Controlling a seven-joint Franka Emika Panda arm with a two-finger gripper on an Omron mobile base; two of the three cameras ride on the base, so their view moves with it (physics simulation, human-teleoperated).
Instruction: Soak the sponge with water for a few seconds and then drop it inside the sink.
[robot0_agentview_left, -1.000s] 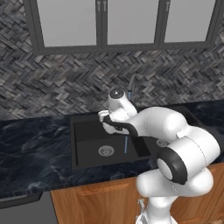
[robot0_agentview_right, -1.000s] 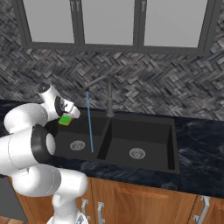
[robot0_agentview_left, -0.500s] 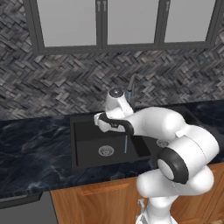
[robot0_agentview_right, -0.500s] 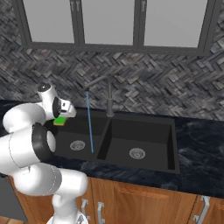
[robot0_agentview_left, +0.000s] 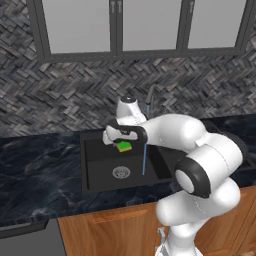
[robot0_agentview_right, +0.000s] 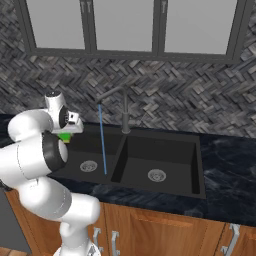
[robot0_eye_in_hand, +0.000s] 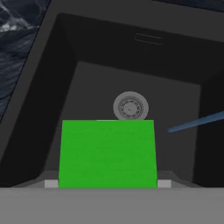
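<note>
Leftward from the water (robot0_agentview_left: 144, 159), one sponge (robot0_agentview_left: 123, 146) now hangs over the sink (robot0_agentview_left: 97, 167).
My fingers (robot0_agentview_left: 118, 139) clamp it above one drain (robot0_eye_in_hand: 130, 106); one stream falls beside.

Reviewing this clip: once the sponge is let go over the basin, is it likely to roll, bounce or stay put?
The sponge looks like a flat rectangular block, so it would probably land and lie still, not roll. It seems small and probably light. It hangs in the pincer above the sink, beside the water, so it is probably already wet.
</note>
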